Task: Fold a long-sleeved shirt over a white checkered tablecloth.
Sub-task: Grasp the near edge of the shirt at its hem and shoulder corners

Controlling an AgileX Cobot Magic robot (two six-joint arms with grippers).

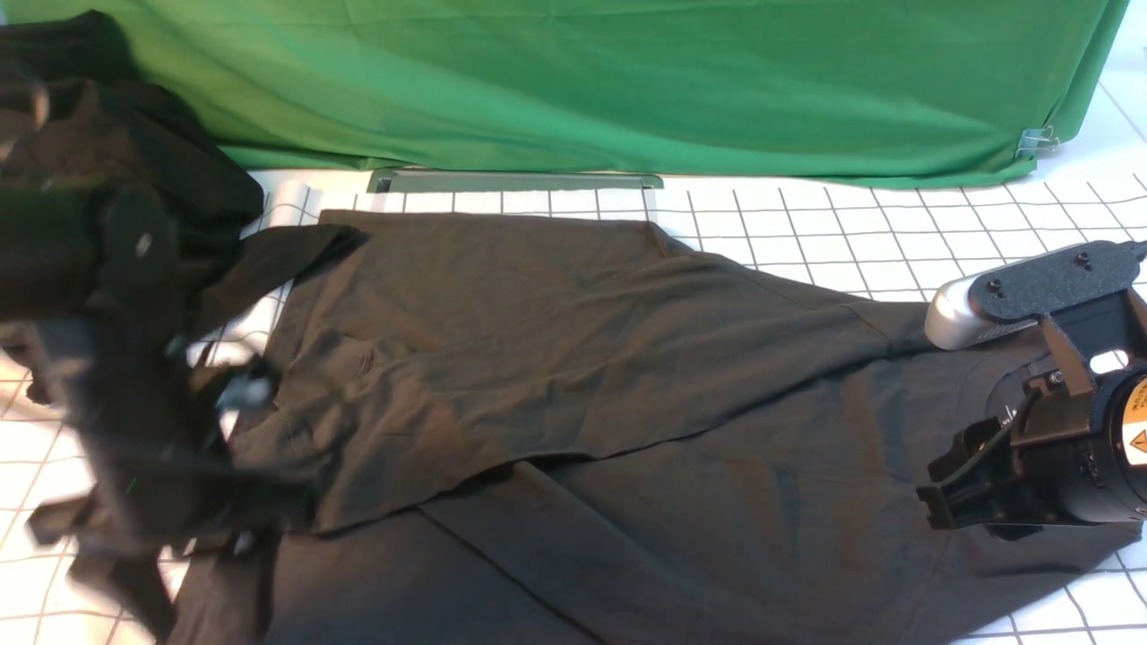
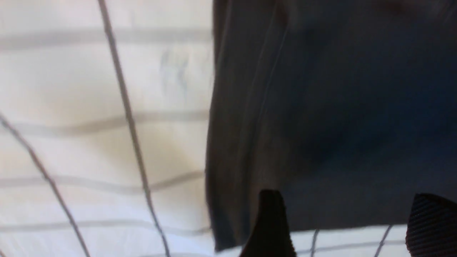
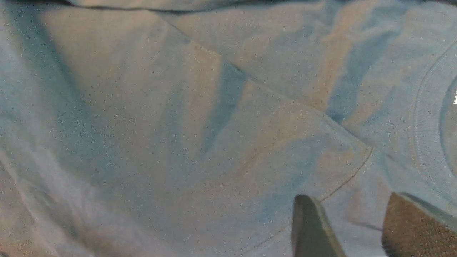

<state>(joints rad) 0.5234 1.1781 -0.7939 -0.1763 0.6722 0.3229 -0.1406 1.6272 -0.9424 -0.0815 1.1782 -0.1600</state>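
Note:
The long-sleeved shirt (image 1: 582, 358) lies dark brown-grey across the white checkered tablecloth (image 1: 896, 242), one part folded over its body. In the front view my left arm (image 1: 125, 376) is a dark blur at the shirt's left end. My left gripper (image 2: 346, 200) is open, fingertips wide apart with nothing between them, over the shirt's edge (image 2: 321, 107) and the tablecloth (image 2: 89, 125). At the right, my right gripper (image 1: 936, 493) hovers low over the shirt. Its jaws (image 3: 351, 200) are open and empty above the cloth (image 3: 178, 125), close to the ribbed collar (image 3: 425, 125).
A plain green cloth (image 1: 627, 81) hangs along the back, held by a metal clip (image 1: 1038, 141). A blacker heap of cloth (image 1: 134, 152) sits at the back left. A grey strip (image 1: 511, 181) lies at the foot of the green cloth.

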